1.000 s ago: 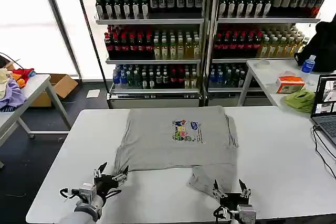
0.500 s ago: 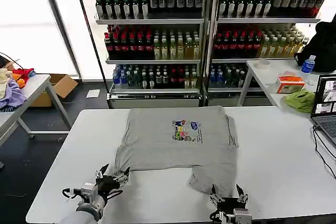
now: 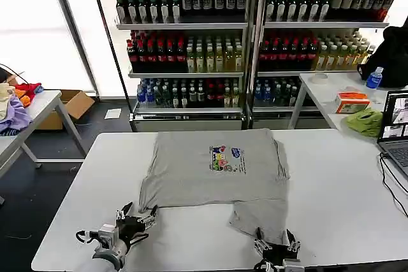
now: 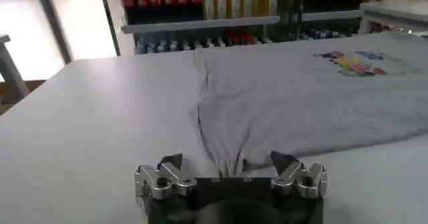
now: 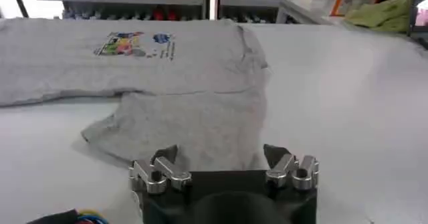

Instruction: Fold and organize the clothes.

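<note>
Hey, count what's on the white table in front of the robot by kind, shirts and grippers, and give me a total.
Grey T-shirt: 1
Grippers at the table's near edge: 2, the left gripper and the right gripper, both with fingers open
Total: 3

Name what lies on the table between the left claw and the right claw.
In the head view, bare white table lies between the left claw and the right claw; the grey T-shirt lies just beyond.
</note>
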You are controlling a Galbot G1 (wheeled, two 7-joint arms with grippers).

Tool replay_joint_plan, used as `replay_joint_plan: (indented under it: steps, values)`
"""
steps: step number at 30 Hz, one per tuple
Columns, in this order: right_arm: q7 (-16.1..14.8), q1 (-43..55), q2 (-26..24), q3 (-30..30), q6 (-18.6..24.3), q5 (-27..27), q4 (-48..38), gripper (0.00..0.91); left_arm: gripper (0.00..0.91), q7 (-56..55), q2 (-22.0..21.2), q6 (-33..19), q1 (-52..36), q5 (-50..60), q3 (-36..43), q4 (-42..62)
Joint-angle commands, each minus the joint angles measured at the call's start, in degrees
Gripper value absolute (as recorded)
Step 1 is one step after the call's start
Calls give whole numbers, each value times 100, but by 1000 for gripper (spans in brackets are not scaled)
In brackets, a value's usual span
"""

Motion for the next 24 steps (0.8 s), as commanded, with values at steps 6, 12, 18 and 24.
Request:
replay_joint_plan:
  steps: [6,12,18,24]
  values:
    - [14,-16,27,-23,73,19,-69,0,10,6,-29,34,76,-11,57,-20]
    - [10,-16,14,-27,121,15,-109,0,10,-1,-58,34,-9,1,100,82]
    - [-30,-3,4,-9,255,-12,-172,0,0,-24,-95,-43,-111,15,103,192]
    - [-203,87,14,44,449,-59,-124,0,0,-32,-114,-180,-149,30,80,72]
